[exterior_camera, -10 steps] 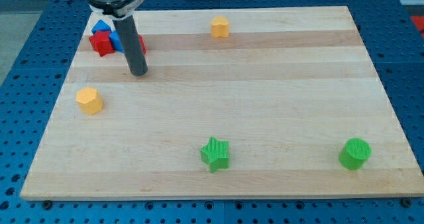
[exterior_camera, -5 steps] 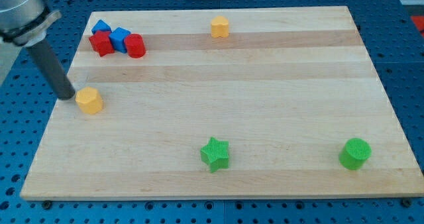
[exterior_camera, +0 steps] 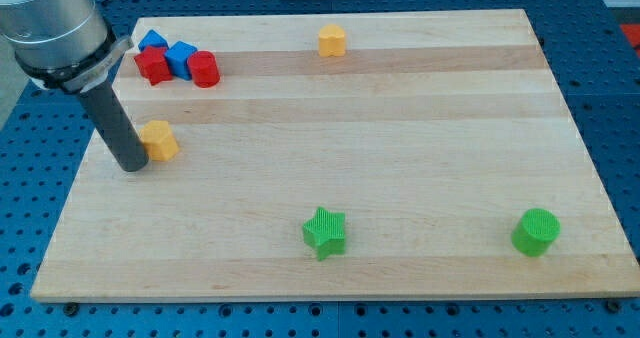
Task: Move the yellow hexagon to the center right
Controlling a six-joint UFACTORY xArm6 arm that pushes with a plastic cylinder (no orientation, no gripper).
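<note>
The arm's dark rod comes down from the view's top left; the rod is one solid piece with nothing to spread or pinch, it holds nothing and only presses sideways; my tip (exterior_camera: 133, 165) rests on the wooden board (exterior_camera: 400, 208) near its left edge.

The yellow hexagon (exterior_camera: 159, 140) sits just to the view's right of my tip and slightly above it, touching the rod's side or as good as touching, a gap cannot be made out; it is on the board's left side, about mid-height.

Up from my tip, toward the view's top, a cluster sits near the board's top left corner: red block (exterior_camera: 152, 66), blue block (exterior_camera: 181, 57) and red cylinder (exterior_camera: 205, 69) packed against each other, with a second blue block (exterior_camera: 152, 41) behind them; exact shapes of the first red block and the blue ones are hard to tell.

Far to the right and above my tip, by the top edge, a second yellow block (exterior_camera: 332, 40), shape unclear; well apart from the hexagon.

Down and to the right of my tip, the green star (exterior_camera: 325, 232) near the bottom edge; much farther right, the green cylinder (exterior_camera: 536, 231) near the bottom right corner.
</note>
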